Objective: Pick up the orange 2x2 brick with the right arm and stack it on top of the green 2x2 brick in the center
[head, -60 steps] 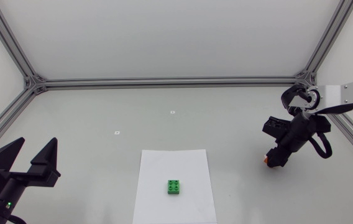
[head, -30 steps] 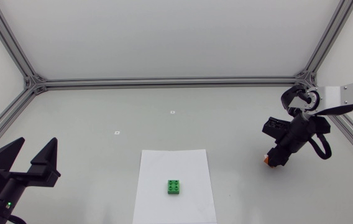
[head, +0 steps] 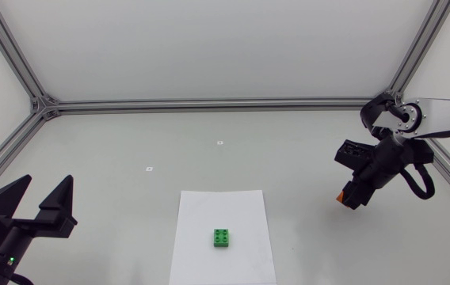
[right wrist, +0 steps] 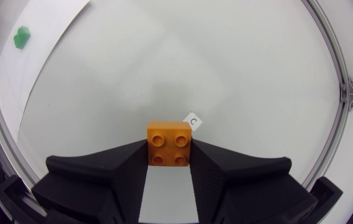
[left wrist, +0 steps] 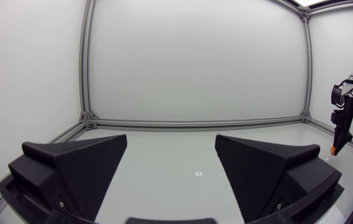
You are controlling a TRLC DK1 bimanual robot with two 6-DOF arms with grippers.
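Observation:
The orange 2x2 brick (right wrist: pixel 169 144) sits studs-up between the two black fingers of my right gripper (right wrist: pixel 169 163), which is shut on it. In the head view that gripper (head: pixel 347 198) hangs at the table's right side, with a sliver of the orange brick (head: pixel 340 197) showing at its tip. The green 2x2 brick (head: pixel 223 237) stands on the white paper sheet (head: pixel 209 210) at the centre front, far to the left of the right gripper. It shows small in the right wrist view as the green brick (right wrist: pixel 22 37). My left gripper (head: pixel 41 200) rests open and empty at the front left.
A small label (right wrist: pixel 192 121) lies on the table just ahead of the held brick. Two more small markers (head: pixel 219 143) (head: pixel 150 169) lie behind the paper. The aluminium frame rail (head: pixel 209 104) runs along the table's back edge. From the left wrist view my right arm (left wrist: pixel 342 115) shows far off.
My right gripper has risen and shifted slightly back with the orange brick in it, and its wrist has turned. The left arm and green brick have not moved.

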